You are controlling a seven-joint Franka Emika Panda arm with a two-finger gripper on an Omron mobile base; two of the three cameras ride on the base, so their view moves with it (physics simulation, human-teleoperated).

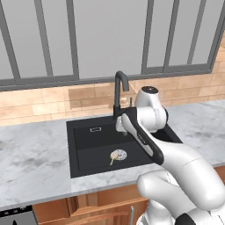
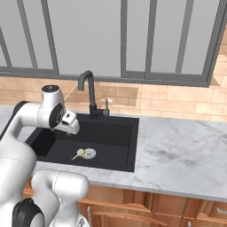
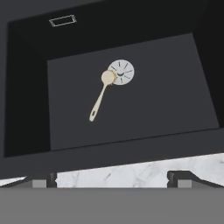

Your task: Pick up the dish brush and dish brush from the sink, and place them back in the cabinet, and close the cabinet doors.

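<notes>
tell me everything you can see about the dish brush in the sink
The dish brush is small and tan all over, maybe wood, with a thin straight handle and a round head. It lies flat on the black sink floor near the middle, its head touching the edge of the round white drain, its handle angled away. Nothing grips it.

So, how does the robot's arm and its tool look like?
The arm is glossy white with rounded, thick segments and dark bands at the joints. One link carries a black stripe along its side. The tool ends in two small dark, blocky fingertips. No cables show.
</notes>
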